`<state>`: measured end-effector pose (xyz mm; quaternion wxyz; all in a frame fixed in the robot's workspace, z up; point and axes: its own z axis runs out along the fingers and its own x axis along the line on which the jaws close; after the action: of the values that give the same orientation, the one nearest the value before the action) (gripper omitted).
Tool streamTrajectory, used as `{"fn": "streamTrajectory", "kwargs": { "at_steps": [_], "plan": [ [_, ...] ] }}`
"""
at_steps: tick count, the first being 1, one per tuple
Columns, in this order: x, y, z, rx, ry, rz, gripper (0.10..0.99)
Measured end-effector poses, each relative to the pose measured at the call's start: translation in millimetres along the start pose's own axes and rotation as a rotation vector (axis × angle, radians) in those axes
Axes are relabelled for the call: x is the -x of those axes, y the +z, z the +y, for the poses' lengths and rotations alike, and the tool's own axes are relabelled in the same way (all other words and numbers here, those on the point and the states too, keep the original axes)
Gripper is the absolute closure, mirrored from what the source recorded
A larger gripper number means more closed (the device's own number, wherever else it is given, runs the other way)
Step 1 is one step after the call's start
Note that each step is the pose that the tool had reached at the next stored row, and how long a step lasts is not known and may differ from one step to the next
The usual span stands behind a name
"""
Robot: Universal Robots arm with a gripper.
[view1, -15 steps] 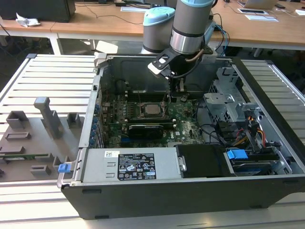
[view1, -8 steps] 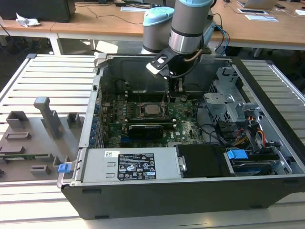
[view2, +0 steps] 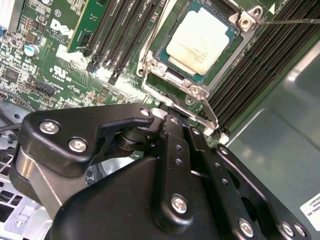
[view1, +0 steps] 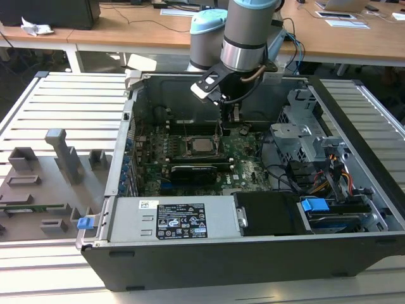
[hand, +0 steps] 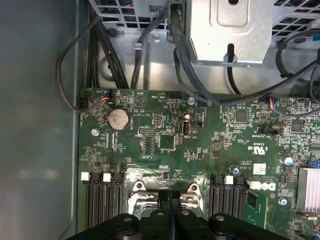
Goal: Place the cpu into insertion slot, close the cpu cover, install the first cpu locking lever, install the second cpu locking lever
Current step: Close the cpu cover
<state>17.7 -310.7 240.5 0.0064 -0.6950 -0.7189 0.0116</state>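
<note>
The cpu [view2: 200, 40] lies pale and silver in the insertion slot [view1: 204, 146] on the green motherboard [hand: 150, 150]. Beside it sits the cpu cover [view2: 156, 67], a metal frame standing open off the chip. One thin locking lever [view2: 209, 111] sticks out from a socket corner toward the gripper. A second locking lever [view2: 292, 21] runs off from the opposite corner. My gripper [view1: 229, 116] hangs just above the socket's far edge. In the first wrist view the gripper [hand: 170, 202] has its fingers [hand: 164, 216] pressed together. I see nothing between them.
The open case [view1: 190, 259] walls the board in on all sides. A power supply [view1: 171, 218] fills the near side, with a drive cage [view1: 304, 136] and cables [view1: 316, 183] on the exterior view's right. A black card [view1: 193, 171] and memory slots [view2: 125, 30] flank the socket.
</note>
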Motion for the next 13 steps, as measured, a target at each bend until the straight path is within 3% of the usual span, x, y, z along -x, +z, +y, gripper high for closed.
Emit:
{"fn": "streamTrajectory", "kwargs": {
  "at_steps": [6,13],
  "plan": [
    [-0.2,0.2,-6.5,0.000,0.000,0.0001,0.976],
    [-0.7,0.5,-19.7,0.000,0.000,0.0000,0.976]
  ]
}}
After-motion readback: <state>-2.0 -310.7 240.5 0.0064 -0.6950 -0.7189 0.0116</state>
